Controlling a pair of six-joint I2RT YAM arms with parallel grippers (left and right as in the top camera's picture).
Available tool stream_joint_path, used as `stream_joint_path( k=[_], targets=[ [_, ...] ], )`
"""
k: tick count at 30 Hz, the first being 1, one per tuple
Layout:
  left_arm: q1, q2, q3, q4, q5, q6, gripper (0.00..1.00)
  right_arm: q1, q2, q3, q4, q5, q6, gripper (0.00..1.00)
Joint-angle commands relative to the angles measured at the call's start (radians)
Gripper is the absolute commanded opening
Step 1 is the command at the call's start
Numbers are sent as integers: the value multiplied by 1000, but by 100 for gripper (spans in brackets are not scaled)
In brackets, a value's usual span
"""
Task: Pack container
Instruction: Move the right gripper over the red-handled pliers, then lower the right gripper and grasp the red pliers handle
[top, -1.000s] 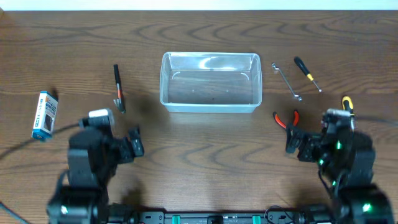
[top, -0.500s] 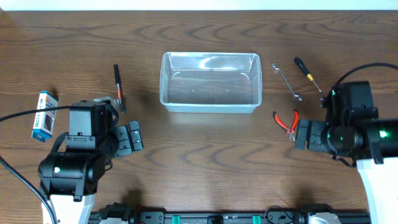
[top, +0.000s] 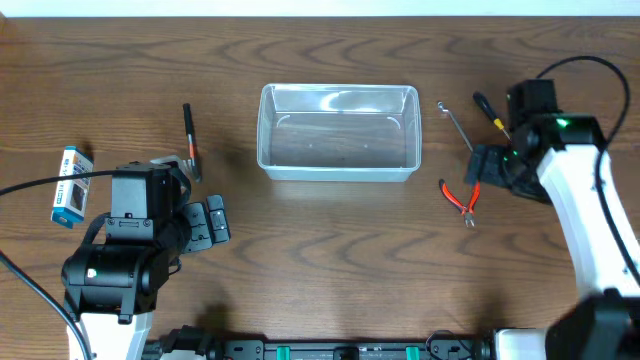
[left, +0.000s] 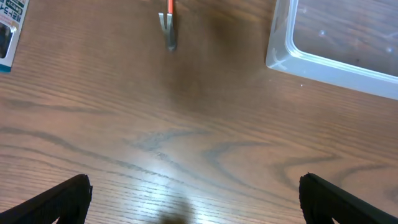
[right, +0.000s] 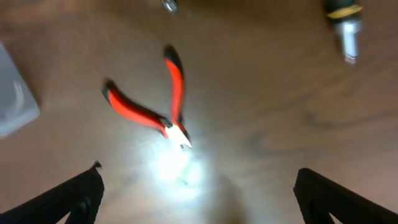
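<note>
The clear plastic container (top: 338, 172) stands empty at the table's middle back; its corner shows in the left wrist view (left: 292, 59) and the right wrist view (right: 12, 99). Red-handled pliers (top: 460, 195) lie to its right, and appear in the right wrist view (right: 155, 106). My right gripper (top: 487, 168) hovers open and empty above them, jaws wide (right: 199, 199). My left gripper (top: 212, 220) is open and empty (left: 196, 202), front left of the container, above bare table.
A black-and-orange tool (top: 190, 140) (left: 168, 31) lies left of the container. A blue-and-white box (top: 72, 185) (left: 9, 31) lies at far left. A wrench (top: 460, 130) and a screwdriver (top: 494, 118) lie at back right. A yellow-and-black handle (right: 343, 15) shows in the right wrist view.
My right arm has swung from the front right toward the back, over the pliers. My left arm turned a second ago and has stayed still since.
</note>
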Motion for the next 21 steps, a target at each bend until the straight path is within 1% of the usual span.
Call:
stream_joint_path(
  k=[1,11,16,21],
  targets=[
    [-5,-3,17,-3,-11,-10,98,-5,43,-44,57,-59,123,99],
    [-5,-3,16,-3,-11,-10,98,-5,61,-270,320,-51,276,99],
    [-5,-3,16,-3,-11,-10,98,-5,61,-388,475,-51,278,99],
    [-5,-3,16,-4,-11,-10,98,-5,61,-435,575,-51,278,99]
  ],
)
